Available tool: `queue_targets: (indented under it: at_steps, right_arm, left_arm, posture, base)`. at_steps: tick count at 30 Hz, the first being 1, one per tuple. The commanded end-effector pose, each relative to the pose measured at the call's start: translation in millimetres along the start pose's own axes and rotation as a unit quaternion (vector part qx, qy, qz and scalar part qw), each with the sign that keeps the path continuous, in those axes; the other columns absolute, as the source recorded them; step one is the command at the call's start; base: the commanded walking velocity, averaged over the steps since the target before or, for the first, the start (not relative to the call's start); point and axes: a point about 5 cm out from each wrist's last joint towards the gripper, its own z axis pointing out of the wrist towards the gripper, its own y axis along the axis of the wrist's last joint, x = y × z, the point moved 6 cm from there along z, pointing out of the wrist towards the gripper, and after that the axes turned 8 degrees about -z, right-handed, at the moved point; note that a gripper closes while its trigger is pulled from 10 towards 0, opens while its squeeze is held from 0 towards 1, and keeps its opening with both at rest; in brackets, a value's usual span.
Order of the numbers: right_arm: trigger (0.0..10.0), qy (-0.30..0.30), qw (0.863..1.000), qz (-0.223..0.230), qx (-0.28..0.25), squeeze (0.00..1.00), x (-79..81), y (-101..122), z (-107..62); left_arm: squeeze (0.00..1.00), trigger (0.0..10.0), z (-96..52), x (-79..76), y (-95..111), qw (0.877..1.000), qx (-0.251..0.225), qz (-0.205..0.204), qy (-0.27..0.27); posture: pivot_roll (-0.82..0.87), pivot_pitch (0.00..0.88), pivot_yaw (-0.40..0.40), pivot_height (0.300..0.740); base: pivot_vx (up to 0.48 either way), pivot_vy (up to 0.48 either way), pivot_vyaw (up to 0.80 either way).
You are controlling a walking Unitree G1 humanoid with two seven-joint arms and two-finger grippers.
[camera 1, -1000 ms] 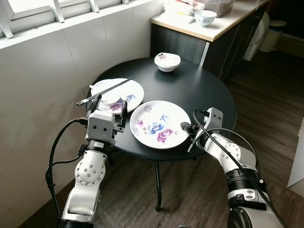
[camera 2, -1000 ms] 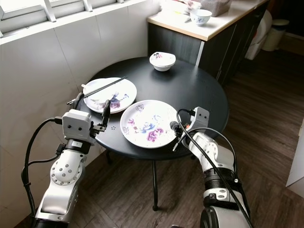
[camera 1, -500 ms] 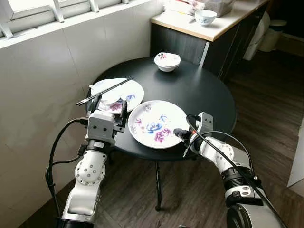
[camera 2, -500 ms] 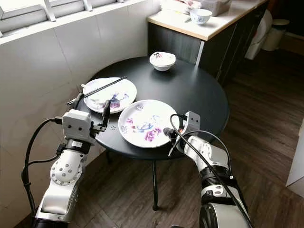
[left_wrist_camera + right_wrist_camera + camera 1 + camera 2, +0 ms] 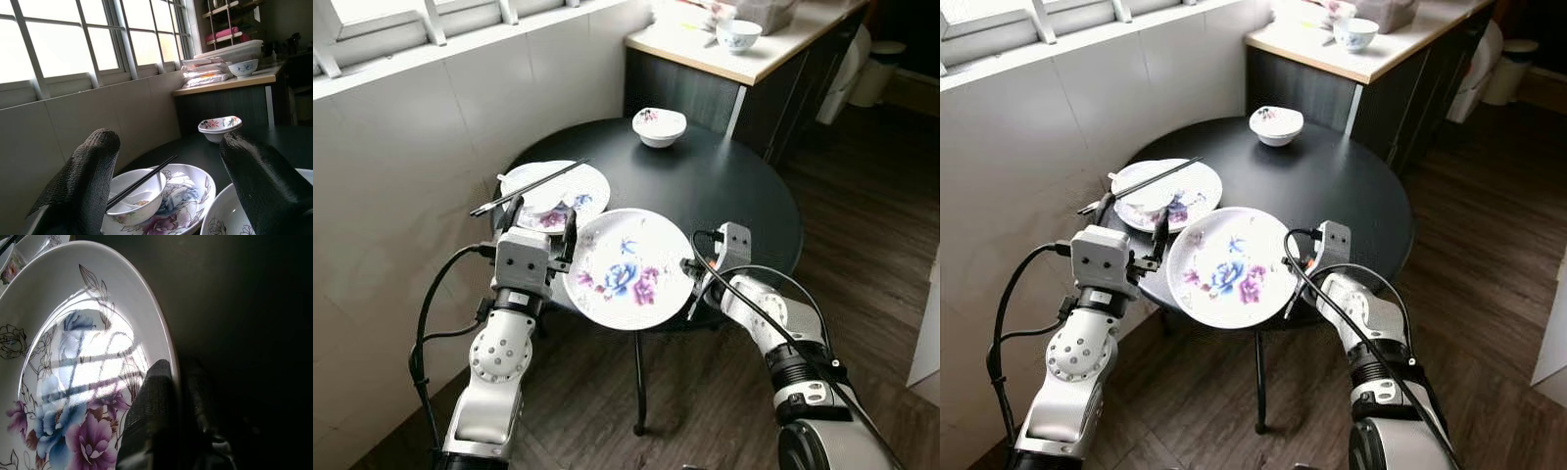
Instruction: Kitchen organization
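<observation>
Gripping the large floral plate (image 5: 628,268) by its rim, our right gripper (image 5: 690,273) holds it tilted off the round black table (image 5: 734,186). Our left gripper (image 5: 540,217), fingers spread and empty, sits just beside it, before a second plate (image 5: 582,191) carrying a small bowl (image 5: 137,196) and chopsticks (image 5: 529,187). Two more bowls stand stacked at the table's far edge.

We count two floral plates: one large plate (image 5: 628,267) tilted up off the round table (image 5: 744,196), one smaller plate (image 5: 570,194) behind it. Four bowls: two stacked on the table's far side, one (image 5: 135,196) on the smaller plate (chopsticks (image 5: 530,187) across it, one pair), one (image 5: 738,34) on the counter (image 5: 759,61).
</observation>
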Motion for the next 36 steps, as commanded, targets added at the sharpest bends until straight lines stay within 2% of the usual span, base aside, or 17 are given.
queue_targets:
  at_steps: [1,4,5,10,12,15,17,21,22,24,28,29,31,32,34,35,36]
  right_arm:
    - [0.0,-0.015,1.000,-0.004,0.003,0.00,-5.4,-3,-2.4]
    - [0.0,-0.014,1.000,0.011,-0.003,0.00,-5.5,-1,-3.6]
    - [0.0,-0.012,0.999,0.032,-0.019,0.00,-4.8,5,-5.0]
    - [0.0,-0.003,0.997,0.049,-0.064,0.00,-2.1,21,-9.8]
    - [0.0,0.006,0.992,0.066,-0.109,0.00,0.6,37,-15.6]
    - [0.0,0.026,0.984,0.068,-0.165,0.00,8.4,56,-26.0]
    - [0.0,0.047,0.979,0.080,-0.182,0.00,15.5,62,-31.4]
    - [0.0,0.062,0.974,0.087,-0.198,0.00,19.2,65,-36.3]
    - [0.0,0.062,0.967,0.086,-0.232,0.00,18.1,76,-43.5]
    - [0.0,0.055,0.962,0.081,-0.256,0.00,15.7,84,-48.4]
    - [0.0,0.008,0.951,-0.026,-0.307,0.00,10.8,101,-58.7]
    - [0.0,0.000,0.944,-0.063,-0.323,0.00,14.1,105,-62.7]
    - [0.0,-0.004,0.942,-0.073,-0.328,0.00,15.0,106,-64.1]
    - [0.0,-0.014,0.935,-0.102,-0.338,0.00,16.4,108,-67.1]
    - [0.0,-0.019,0.932,-0.116,-0.342,0.00,17.0,109,-68.3]
    - [0.0,-0.025,0.927,-0.139,-0.347,0.00,18.3,109,-69.8]
    - [0.0,-0.027,0.912,-0.183,-0.365,0.00,24.5,112,-74.7]
  left_arm:
    - [0.00,10.0,0.1,-0.6,-2,1.000,0.005,0.003,0.000]
    - [0.00,10.0,0.1,-0.6,-2,1.000,0.005,0.003,0.000]
    - [0.00,10.0,0.1,-0.5,-2,1.000,0.005,0.004,-0.001]
    - [0.00,10.0,0.0,-0.1,-2,1.000,0.006,0.004,-0.001]
    - [0.00,10.0,0.0,0.1,-2,1.000,0.006,0.004,-0.001]
    - [0.00,10.0,0.0,0.4,-2,1.000,0.006,0.005,-0.001]
    - [0.00,10.0,0.1,-0.1,-2,1.000,0.007,0.004,-0.002]
    - [0.00,10.0,0.1,-0.3,-3,1.000,0.008,0.004,-0.002]
    - [0.00,10.0,0.4,0.7,-3,1.000,0.008,0.002,0.000]
    - [0.00,10.0,0.6,1.3,-3,1.000,0.008,0.001,0.002]
    - [0.00,10.0,0.6,1.6,-4,1.000,0.009,0.002,0.003]
    - [0.00,10.0,0.8,2.0,-4,1.000,0.011,0.002,0.005]
    - [0.00,10.0,0.9,2.1,-5,1.000,0.011,0.003,0.005]
    - [0.00,10.0,0.8,2.1,-5,1.000,0.012,0.003,0.005]
    - [0.00,10.0,0.7,2.0,-5,1.000,0.013,0.003,0.005]
    - [0.00,10.0,0.6,1.9,-5,1.000,0.013,0.003,0.005]
    - [0.00,10.0,0.2,1.9,-6,1.000,0.014,0.002,0.005]
  posture:
    - [0.02,0.023,-0.045,0.740]
    - [0.02,0.024,-0.043,0.740]
    - [0.02,0.024,-0.042,0.740]
    - [0.02,0.024,-0.041,0.740]
    - [0.02,0.025,-0.041,0.740]
    - [0.02,0.024,-0.037,0.740]
    - [0.02,0.024,-0.036,0.740]
    - [0.02,0.023,-0.036,0.740]
    - [0.02,0.018,-0.037,0.740]
    - [0.02,0.018,-0.037,0.740]
    - [0.02,0.015,-0.038,0.740]
    - [0.02,0.012,-0.036,0.740]
    - [0.02,0.012,-0.036,0.740]
    - [0.02,0.009,-0.036,0.740]
    - [0.02,0.009,-0.036,0.740]
    - [0.02,0.009,-0.036,0.740]
    - [0.03,0.006,-0.035,0.740]
  base:
    - [0.000,0.000,0.00]
    - [0.000,0.000,0.00]
    - [0.000,0.000,0.00]
    - [0.000,0.000,0.00]
    - [0.000,0.000,0.00]
    - [0.000,0.000,0.00]
    - [0.000,0.000,0.00]
    - [0.000,0.000,0.00]
    - [0.000,0.000,0.00]
    - [0.000,0.000,0.00]
    - [0.000,0.000,0.00]
    - [0.000,0.000,0.00]
    - [0.000,0.000,0.00]
    - [0.000,0.000,0.00]
    - [0.000,0.000,0.00]
    - [0.000,0.000,0.00]
    - [0.000,0.000,0.80]
